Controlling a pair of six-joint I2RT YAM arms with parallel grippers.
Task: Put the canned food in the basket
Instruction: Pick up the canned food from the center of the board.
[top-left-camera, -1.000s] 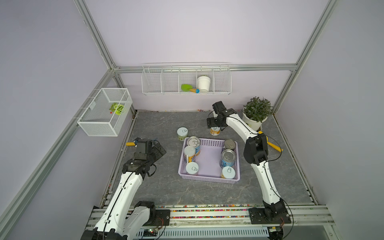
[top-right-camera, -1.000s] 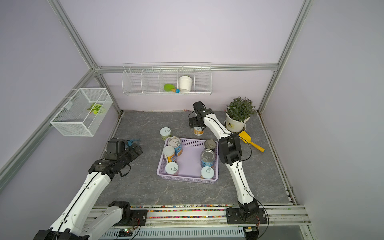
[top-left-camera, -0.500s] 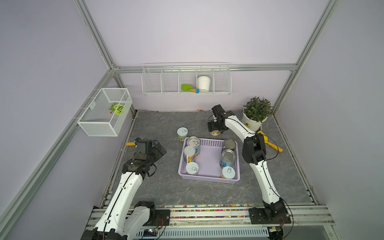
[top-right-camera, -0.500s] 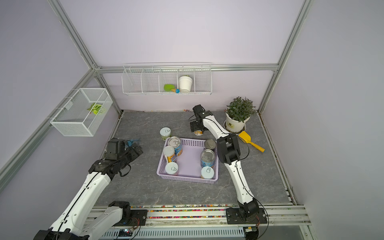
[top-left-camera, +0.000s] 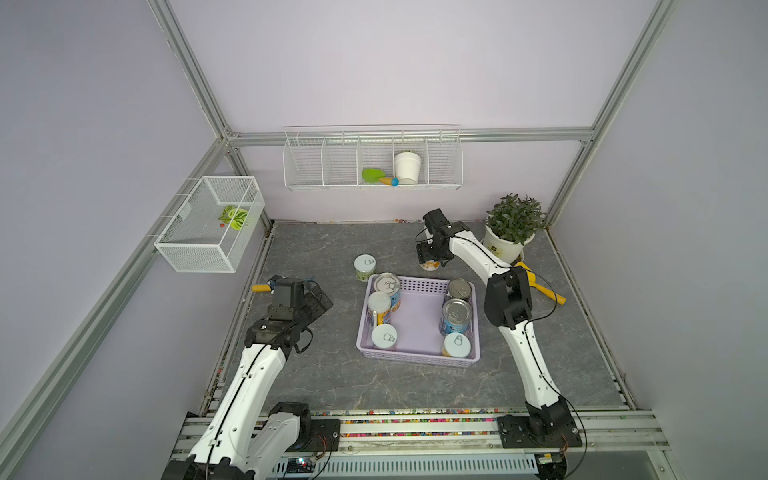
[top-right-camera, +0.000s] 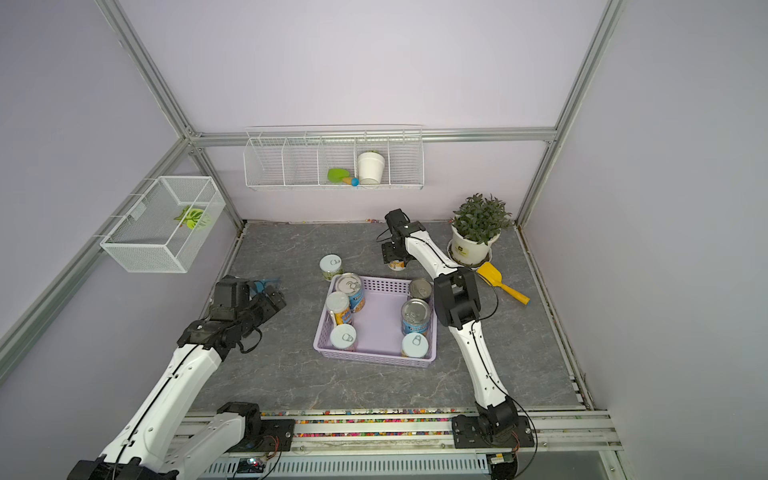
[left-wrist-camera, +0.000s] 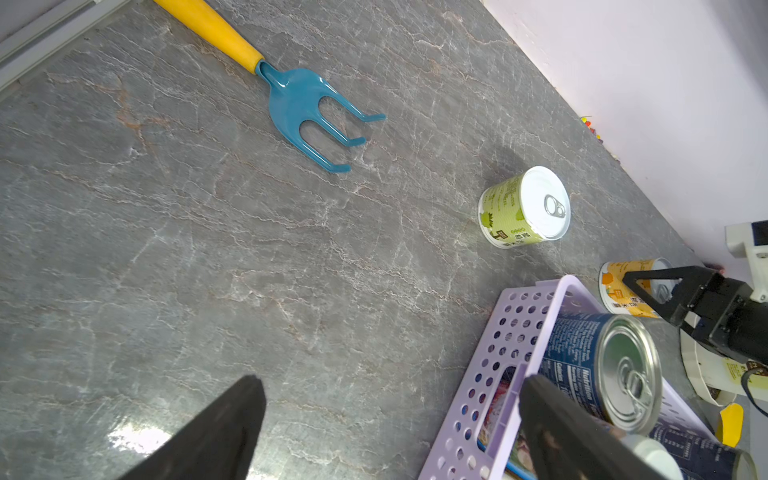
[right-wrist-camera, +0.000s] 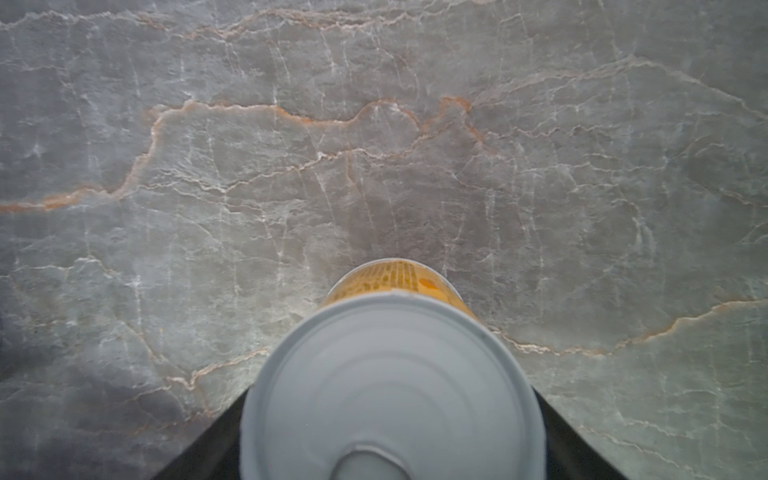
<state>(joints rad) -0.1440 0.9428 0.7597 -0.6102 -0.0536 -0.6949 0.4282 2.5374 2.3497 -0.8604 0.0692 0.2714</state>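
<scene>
Top views show six cans (top-left-camera: 456, 309) in the basket (top-left-camera: 415, 362), a green can (top-left-camera: 365, 266) waiting beyond it, the right gripper (top-left-camera: 431, 258) straddling a yellow can (top-left-camera: 430, 266), grip uncertain, and the left gripper (top-left-camera: 321, 300) gaping empty.

Eight cans (top-left-camera: 365, 267), one lavender basket (top-left-camera: 415, 360), two wire baskets (top-left-camera: 195, 251), two white pots (top-left-camera: 407, 166)
</scene>
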